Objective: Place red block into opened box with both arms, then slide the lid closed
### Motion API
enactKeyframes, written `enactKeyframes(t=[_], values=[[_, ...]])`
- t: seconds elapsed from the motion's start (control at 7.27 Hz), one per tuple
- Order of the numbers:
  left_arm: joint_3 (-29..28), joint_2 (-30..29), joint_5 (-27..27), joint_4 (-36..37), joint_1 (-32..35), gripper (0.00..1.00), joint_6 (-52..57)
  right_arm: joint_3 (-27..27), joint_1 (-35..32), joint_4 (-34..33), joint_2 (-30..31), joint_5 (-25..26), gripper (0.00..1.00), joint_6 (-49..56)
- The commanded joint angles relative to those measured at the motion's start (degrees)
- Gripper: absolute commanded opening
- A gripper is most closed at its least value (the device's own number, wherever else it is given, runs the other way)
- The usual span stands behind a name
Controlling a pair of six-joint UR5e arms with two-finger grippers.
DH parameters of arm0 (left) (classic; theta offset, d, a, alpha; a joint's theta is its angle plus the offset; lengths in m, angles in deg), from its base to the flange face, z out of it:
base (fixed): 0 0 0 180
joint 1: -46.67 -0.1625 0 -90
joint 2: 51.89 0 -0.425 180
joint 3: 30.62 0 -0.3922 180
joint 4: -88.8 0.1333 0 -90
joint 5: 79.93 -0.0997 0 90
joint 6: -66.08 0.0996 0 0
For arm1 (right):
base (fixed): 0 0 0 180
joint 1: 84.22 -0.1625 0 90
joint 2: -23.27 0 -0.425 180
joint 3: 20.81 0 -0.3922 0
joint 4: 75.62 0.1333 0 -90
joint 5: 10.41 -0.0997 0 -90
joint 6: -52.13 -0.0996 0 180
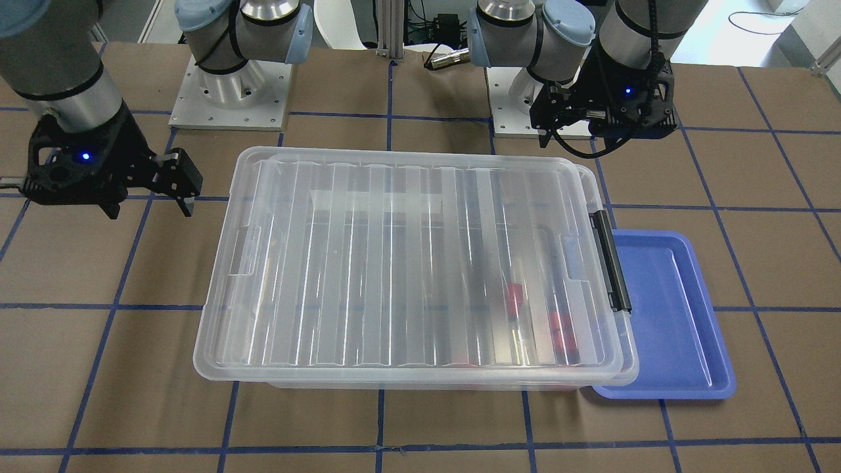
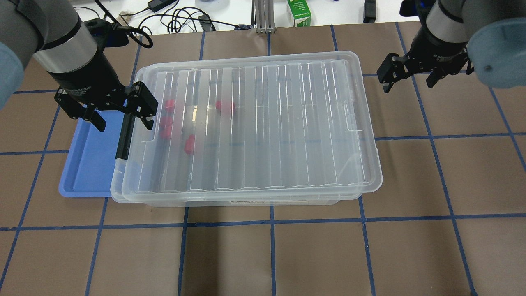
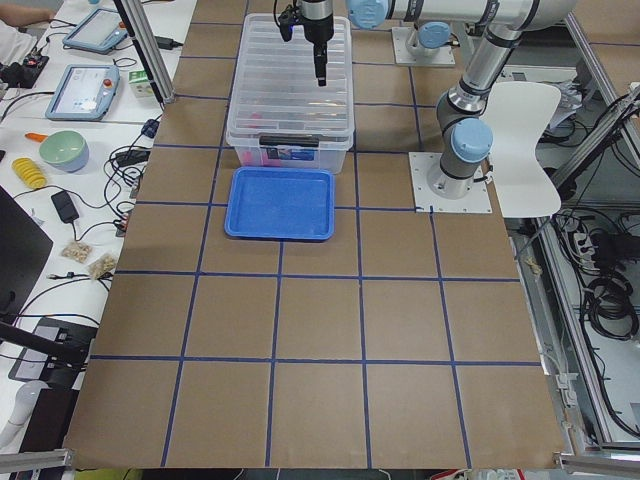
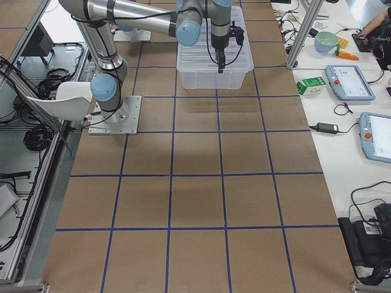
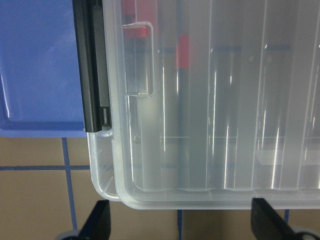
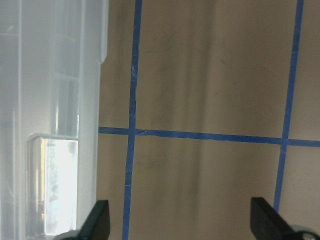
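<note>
Hovering wide open and empty, the left gripper (image 2: 122, 116) is over the left end of the box (image 2: 116, 181), the right gripper (image 2: 409, 80) likewise beyond its right end. Red blocks (image 2: 225, 106) lie inside under the lid (image 2: 263, 123), which sits slightly rightward; an uneven push could jam it.

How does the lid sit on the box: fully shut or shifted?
Nearly shut, slightly shifted. The lid covers most of the box, but at the black latch end the box's rim shows beyond the lid's edge.

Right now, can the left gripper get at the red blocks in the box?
Probably not. The lid covers nearly the whole box, and the red blocks lie under it. The left gripper hovers open by the latch.
</note>
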Motion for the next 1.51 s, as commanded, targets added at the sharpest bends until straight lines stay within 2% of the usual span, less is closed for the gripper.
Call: enactKeyframes(t=[0.0,1.38], values=[[0.00,-0.01,0.00,0.00,0.00,1.00,0.00,-6.86,-1.69,9.72,1.47,0.02,1.00,-3.14],[0.00,-0.01,0.00,0.00,0.00,1.00,0.00,-7.06,-3.11,10.55,1.38,0.20,1.00,-3.60]])
